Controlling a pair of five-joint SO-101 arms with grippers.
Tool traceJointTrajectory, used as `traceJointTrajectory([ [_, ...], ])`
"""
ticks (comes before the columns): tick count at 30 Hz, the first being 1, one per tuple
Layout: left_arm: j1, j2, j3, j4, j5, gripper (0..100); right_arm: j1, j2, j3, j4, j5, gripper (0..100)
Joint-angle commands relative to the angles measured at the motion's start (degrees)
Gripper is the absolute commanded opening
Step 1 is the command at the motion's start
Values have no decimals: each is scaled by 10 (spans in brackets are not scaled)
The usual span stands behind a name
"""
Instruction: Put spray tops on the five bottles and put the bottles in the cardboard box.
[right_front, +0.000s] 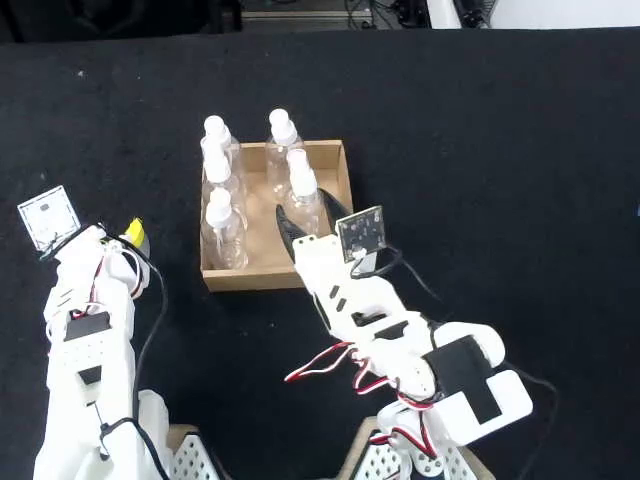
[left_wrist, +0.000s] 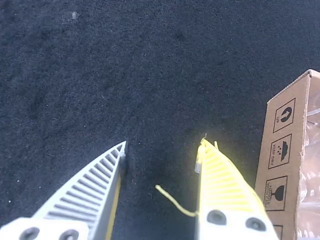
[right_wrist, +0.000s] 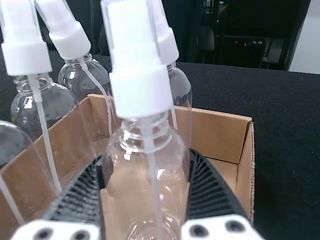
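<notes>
Between the jaws of the right gripper (right_front: 306, 215) stands the last bottle (right_wrist: 145, 165), and we see both black jaws almost closed, pressed against its clear body low on either side, well under the shoulder. Its long axis runs straight up out of the jaws, with the white spray top (right_wrist: 136, 75) seated on the neck above them and the dip tube hanging down the middle. Bottle and jaws are inside the cardboard box (right_wrist: 220, 132), whose far wall rises just beyond the jaw tips and whose side wall lies close outside one jaw. The other four bottles (right_front: 222, 225) stand upright beyond and to the far side of the jaws, each with a top on, so we judge the task nearly done. We cannot tell whether the held bottle's base is already touching the box floor. What the next move turns on, we think, is that the bottle is upright and its neighbours stand close by: the jaws need only spread a little and draw back along their own line, away from the box, without tipping anything. The left gripper (left_wrist: 162, 144) hangs over the black cloth (left_wrist: 100, 75) with its jaws wide apart and nothing between them; the box lies just outside its yellow jaw, so the right arm is plainly the nearer one.
</notes>
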Motion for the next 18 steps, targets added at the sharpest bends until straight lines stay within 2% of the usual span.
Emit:
traceJointTrajectory([
  [1,4,-3,-7,-11,-4,202,12,0,-18,5,5,70],
  [7,4,-3,-7,-11,-4,202,12,4,-17,6,5,223],
  [18,3,-4,-7,-11,-4,202,12,4,-17,6,5,234],
])
